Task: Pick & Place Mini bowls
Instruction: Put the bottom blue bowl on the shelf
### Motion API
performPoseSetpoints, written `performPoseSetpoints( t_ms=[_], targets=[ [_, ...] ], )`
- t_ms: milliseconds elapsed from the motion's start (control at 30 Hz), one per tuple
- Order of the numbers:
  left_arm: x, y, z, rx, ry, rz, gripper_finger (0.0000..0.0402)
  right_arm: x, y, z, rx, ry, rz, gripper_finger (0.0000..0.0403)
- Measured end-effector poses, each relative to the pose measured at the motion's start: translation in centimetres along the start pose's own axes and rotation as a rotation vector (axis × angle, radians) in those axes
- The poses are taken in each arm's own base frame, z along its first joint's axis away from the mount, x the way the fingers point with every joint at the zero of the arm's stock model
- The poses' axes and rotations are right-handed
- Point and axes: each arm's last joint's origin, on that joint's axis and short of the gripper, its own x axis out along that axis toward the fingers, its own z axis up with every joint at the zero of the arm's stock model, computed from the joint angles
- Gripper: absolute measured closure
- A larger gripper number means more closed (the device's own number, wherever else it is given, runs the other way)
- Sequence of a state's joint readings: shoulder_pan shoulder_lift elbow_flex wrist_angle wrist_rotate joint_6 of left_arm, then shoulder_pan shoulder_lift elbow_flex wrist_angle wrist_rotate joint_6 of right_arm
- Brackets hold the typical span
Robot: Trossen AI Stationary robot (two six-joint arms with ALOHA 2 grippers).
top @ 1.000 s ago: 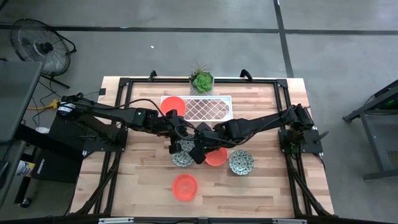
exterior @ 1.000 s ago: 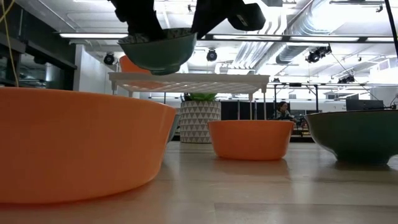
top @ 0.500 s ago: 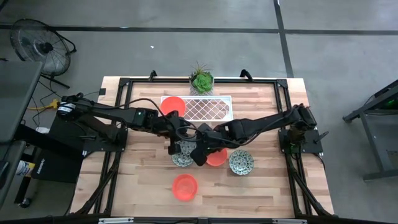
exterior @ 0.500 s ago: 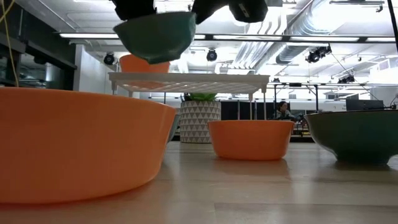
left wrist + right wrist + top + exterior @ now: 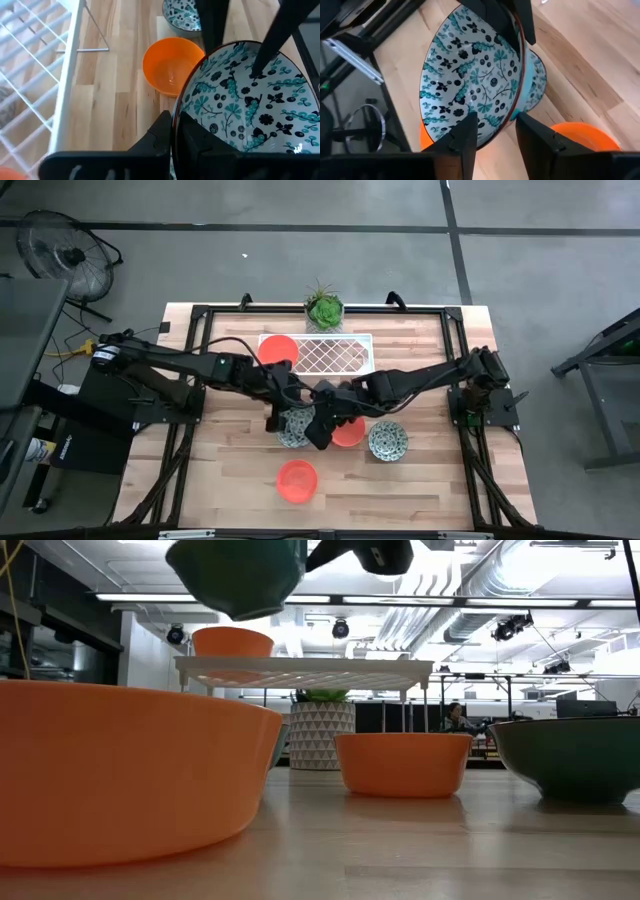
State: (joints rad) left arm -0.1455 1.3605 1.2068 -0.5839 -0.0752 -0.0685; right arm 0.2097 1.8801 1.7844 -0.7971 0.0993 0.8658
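Note:
A patterned mini bowl (image 5: 297,424) with a teal-and-white inside hangs tilted above the table's middle, high in the low view (image 5: 240,575). My left gripper (image 5: 173,120) is shut on its rim. My right gripper (image 5: 496,125) is open; its fingers stand on either side of the opposite rim (image 5: 495,136), and I cannot tell whether they touch it. A second patterned bowl (image 5: 538,80) sits on the table just below. One orange bowl (image 5: 279,350) rests on the white wire rack (image 5: 335,355). My left gripper pinches the patterned bowl's rim (image 5: 176,106) on the side toward the table's left, one finger inside the bowl and one outside. The fingers slant down from the left. The bowl is lifted clear of the table and tips to one side.
An orange bowl (image 5: 348,432) and a patterned bowl (image 5: 387,441) sit on the table to the right of the held one. Another orange bowl (image 5: 297,480) is near the front edge. A potted plant (image 5: 324,310) stands behind the rack.
The patterned bowl has gone up with my left gripper and tipped further to one side. It now hangs well above the rack's top in the low view. My right gripper has drawn a little away from the bowl's side there.

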Motion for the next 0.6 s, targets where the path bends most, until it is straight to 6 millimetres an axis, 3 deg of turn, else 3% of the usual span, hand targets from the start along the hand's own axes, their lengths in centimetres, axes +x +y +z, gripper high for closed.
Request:
performPoseSetpoints(
  t_ms=[300,600],
  targets=[
    [-1.7,0.0,1.2,0.146,0.030,0.006,0.0396,0.1,-0.3,1.4,-0.063,0.044,0.141,0.0284],
    [-2.2,0.2,1.4,0.174,0.047,0.035,0.0396,0.1,-0.6,2.0,-0.064,0.067,0.194,0.0292]
  ],
)
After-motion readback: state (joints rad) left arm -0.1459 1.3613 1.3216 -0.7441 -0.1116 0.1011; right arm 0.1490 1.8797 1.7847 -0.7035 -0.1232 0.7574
